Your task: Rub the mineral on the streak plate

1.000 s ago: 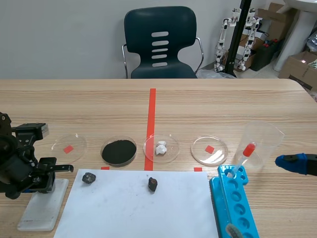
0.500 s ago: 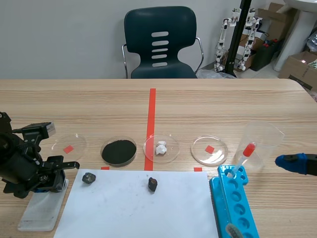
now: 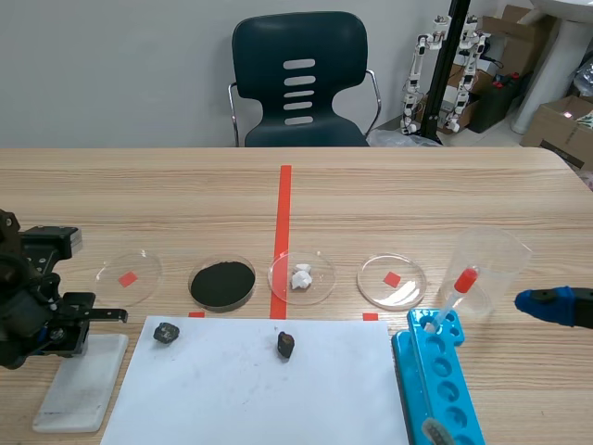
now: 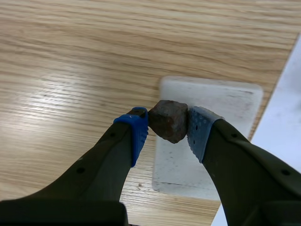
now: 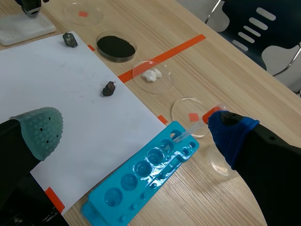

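Left gripper [image 4: 168, 127], clamping the brown mineral [image 4: 168, 117], is sweeping back along the white streak plate [image 4: 225, 99]; rubbing is underway (right gripper [image 5: 136, 132] idling, fingers spread).

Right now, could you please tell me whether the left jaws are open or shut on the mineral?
Shut on it: the brown mineral is pressed between both pads, over the white streak plate.

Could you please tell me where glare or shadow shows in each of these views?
Left wrist view: a bright sheen on the table beside the left gripper, whose jaws clamp the mineral over the streak plate. Scene view: a small glint on the rim of the rightmost dish. Right wrist view: the white paper is evenly lit, no glare.
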`<state>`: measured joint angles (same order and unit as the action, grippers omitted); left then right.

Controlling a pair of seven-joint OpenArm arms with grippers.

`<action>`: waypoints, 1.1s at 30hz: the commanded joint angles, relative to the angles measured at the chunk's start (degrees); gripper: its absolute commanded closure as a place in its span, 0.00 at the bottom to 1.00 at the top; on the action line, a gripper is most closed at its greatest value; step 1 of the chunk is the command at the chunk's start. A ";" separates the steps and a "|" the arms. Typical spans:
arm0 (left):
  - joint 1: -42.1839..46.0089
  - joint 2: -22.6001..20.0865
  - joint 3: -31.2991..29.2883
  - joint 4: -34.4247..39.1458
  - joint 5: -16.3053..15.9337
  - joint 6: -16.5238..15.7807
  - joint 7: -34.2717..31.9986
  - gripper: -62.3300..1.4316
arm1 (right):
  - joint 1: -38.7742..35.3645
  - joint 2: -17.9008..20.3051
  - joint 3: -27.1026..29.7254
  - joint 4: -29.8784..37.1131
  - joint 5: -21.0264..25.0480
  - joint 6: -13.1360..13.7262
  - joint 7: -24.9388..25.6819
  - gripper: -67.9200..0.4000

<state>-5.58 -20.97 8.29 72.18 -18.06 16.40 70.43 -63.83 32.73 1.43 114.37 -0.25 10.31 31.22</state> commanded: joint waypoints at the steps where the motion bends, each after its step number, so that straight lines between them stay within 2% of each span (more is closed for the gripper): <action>1: -0.44 -0.17 0.07 0.48 -0.11 0.22 0.17 0.80 | 0.17 0.26 0.50 0.55 0.44 -0.02 0.70 0.04; 5: -0.15 0.13 0.17 0.44 -2.97 -0.33 -0.13 0.80 | 0.17 0.26 0.50 0.55 0.44 -0.02 0.70 0.04; 15: -0.15 0.33 1.73 -2.16 -14.49 -5.25 -3.76 0.80 | 0.17 0.26 0.50 0.55 0.44 -0.02 0.70 0.04; 21: -0.15 0.31 1.73 -2.16 -17.14 -7.17 -5.27 0.80 | 0.17 0.26 0.50 0.55 0.44 -0.02 0.70 0.04; 29: -0.31 0.31 1.73 -2.03 -17.44 -8.22 -6.40 0.80 | 0.17 0.26 0.50 0.55 0.44 -0.02 0.70 0.04; 33: -0.31 0.31 1.73 -2.03 -20.39 -9.40 -6.64 0.80 | 0.17 0.26 0.50 0.55 0.44 -0.02 0.70 0.04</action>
<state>-5.91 -21.71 9.50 70.04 -36.05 7.79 63.40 -63.83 32.73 1.43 114.37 -0.25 10.31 31.24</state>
